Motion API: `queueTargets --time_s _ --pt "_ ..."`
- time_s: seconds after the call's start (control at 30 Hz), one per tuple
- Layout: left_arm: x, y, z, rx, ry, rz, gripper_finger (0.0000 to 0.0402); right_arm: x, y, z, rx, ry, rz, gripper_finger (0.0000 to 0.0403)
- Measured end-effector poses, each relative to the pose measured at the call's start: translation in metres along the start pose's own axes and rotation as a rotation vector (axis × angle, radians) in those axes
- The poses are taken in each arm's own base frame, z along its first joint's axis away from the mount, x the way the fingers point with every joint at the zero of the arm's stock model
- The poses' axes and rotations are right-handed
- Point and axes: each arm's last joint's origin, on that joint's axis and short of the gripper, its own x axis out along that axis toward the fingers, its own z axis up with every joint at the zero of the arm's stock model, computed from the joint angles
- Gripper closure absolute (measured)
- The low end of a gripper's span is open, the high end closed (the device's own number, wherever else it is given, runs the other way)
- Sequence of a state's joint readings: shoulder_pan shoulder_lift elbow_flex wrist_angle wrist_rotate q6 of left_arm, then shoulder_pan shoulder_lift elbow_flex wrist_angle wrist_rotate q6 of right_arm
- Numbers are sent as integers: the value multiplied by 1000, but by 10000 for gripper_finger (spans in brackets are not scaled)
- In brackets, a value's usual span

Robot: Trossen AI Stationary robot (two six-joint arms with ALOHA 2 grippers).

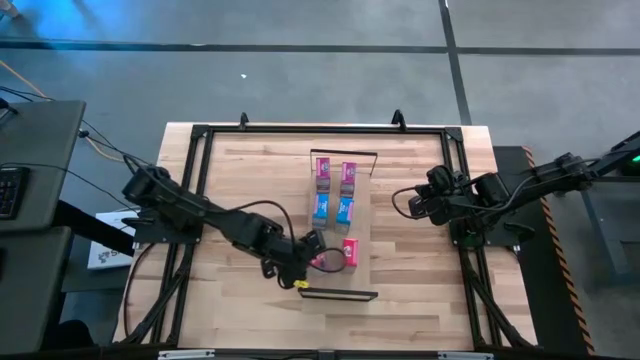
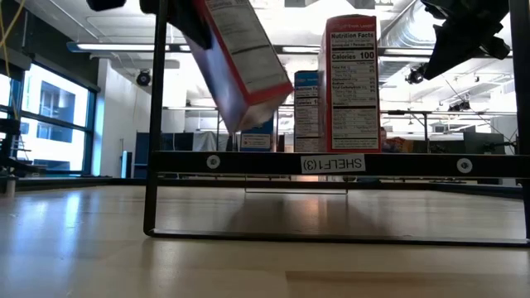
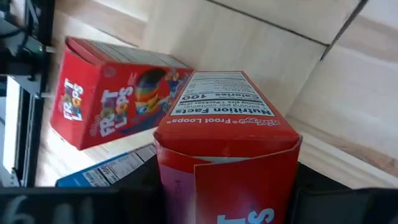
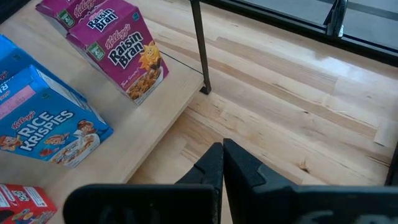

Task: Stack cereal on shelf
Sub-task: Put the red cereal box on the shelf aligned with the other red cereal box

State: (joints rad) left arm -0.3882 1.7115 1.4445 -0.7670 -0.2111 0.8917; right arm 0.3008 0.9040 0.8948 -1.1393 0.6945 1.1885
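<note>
The shelf [image 1: 362, 225] is a long light-wood board with black wire frames at both short ends. On it stand two pink boxes [image 1: 335, 172], two blue boxes [image 1: 333, 209] and one red box [image 1: 351, 250], each upright on its bottom face. My left gripper [image 1: 316, 260] is at the shelf's near left side, shut on a second red box [image 3: 227, 155]. In the low view this box [image 2: 240, 62] is tilted beside the standing red box [image 2: 352, 83]. My right gripper [image 1: 405, 203] hovers shut, right of the shelf, and touches nothing. My left gripper holds the red Froot Loops box by the end nearest the wrist [image 3: 224, 193], between its two fingers, one on each side. The fingers themselves barely show past the box. The box is tilted, and its lower end [image 2: 248, 116] shows above the shelf frame's bar.
The near wire frame [image 2: 331, 163], labelled SHELF1(3), stands close to the held box, with the far frame [image 1: 344, 153] at the other end. A black rail frame [image 1: 195, 200] borders the tabletop. Bare wood lies left and right of the shelf [image 4: 280, 112].
</note>
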Motion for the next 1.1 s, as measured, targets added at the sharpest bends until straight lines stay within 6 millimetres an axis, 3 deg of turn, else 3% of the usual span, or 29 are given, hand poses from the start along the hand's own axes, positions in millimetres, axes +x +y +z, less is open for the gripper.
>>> queueTargets --time_s 0.63,0.87,1.1 --pt "13 1 -3 -79 -68 -97 247 0 0 0 -3 -8 -4 402" --pt "26 10 -7 -91 -75 -68 208 1 1 0 -4 -6 -8 402" --pt "26 11 -6 -91 -81 -47 176 5 5 -2 -27 8 -30 402"
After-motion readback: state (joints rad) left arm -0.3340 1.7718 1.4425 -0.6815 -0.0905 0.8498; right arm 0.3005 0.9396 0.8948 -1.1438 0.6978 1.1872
